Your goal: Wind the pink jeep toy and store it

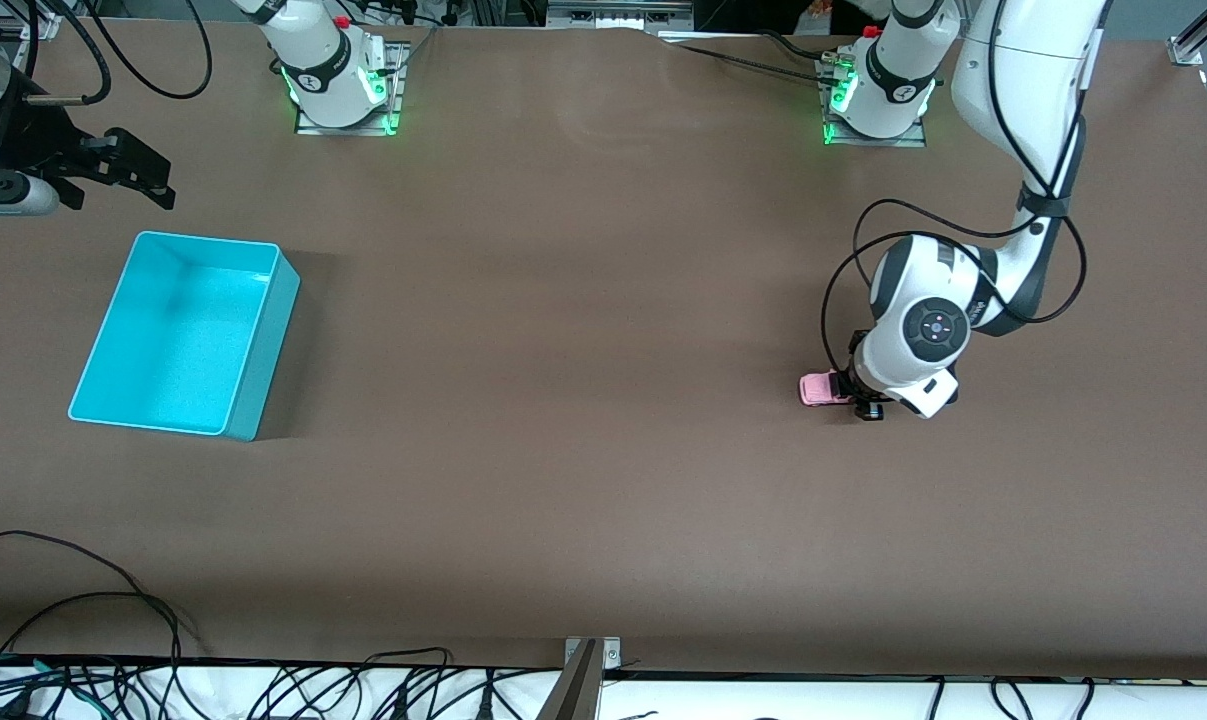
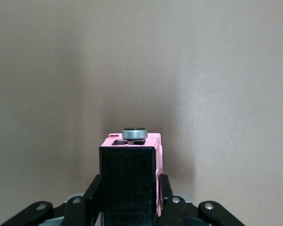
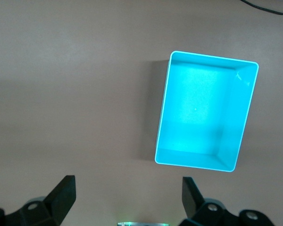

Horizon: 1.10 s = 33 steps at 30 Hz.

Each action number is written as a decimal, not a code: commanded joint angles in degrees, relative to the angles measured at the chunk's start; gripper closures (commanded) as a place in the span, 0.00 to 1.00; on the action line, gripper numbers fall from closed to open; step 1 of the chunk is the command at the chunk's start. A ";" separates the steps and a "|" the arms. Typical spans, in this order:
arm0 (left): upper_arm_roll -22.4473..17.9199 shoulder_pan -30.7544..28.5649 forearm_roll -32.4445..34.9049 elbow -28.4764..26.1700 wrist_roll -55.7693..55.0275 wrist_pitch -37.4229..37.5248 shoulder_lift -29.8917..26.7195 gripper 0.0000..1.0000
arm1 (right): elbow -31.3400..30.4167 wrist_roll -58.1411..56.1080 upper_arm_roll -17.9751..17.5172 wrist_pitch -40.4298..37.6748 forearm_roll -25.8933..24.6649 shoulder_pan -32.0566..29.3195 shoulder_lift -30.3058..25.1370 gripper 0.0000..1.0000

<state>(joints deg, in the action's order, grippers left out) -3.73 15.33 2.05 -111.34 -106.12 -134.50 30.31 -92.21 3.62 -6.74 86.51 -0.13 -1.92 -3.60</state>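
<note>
The pink jeep toy (image 1: 821,388) sits toward the left arm's end of the desk (image 1: 583,420), well apart from the turquoise bin (image 1: 185,335), which stands toward the right arm's end. The left end effector (image 1: 856,392) is down at the toy and clamped on it: in the left wrist view the two dark fingers (image 2: 166,190) press against the toy's sides, one on each flank of its black roof (image 2: 128,181). The pink body (image 2: 154,141) shows past the roof, and a small round grey knob (image 2: 135,133) sticks up from it. From the front, the pink end of the toy pokes out from under the white wrist of the left arm, pointing toward the right arm's end of the desk.

The right arm waits. Its end effector (image 1: 143,180) hangs above the desk at the edge of the front view, near the bin. Its fingers (image 3: 61,195) are spread wide with nothing between them, and the right wrist view looks down on the bin (image 3: 205,110), whose turquoise floor is bare.
</note>
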 commanded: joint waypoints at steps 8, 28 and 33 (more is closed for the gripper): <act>-0.05 -7.76 4.98 -1.07 6.98 -1.55 0.19 0.99 | 0.27 -0.02 -0.20 -0.64 0.21 -0.27 -0.26 0.00; -0.05 -17.35 10.61 -0.46 13.57 -4.89 2.65 0.99 | 0.27 -0.02 -0.20 -0.73 0.21 -0.27 -0.35 0.00; 0.04 -19.37 12.10 -0.37 14.36 -5.42 3.09 0.99 | 0.27 -0.02 -0.20 -0.73 0.21 -0.27 -0.35 0.00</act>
<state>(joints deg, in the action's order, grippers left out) -3.98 -2.02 11.27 -111.57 -92.61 -136.83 30.69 -92.21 3.62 -6.74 86.40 -0.13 -1.92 -3.60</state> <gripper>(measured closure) 0.493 0.000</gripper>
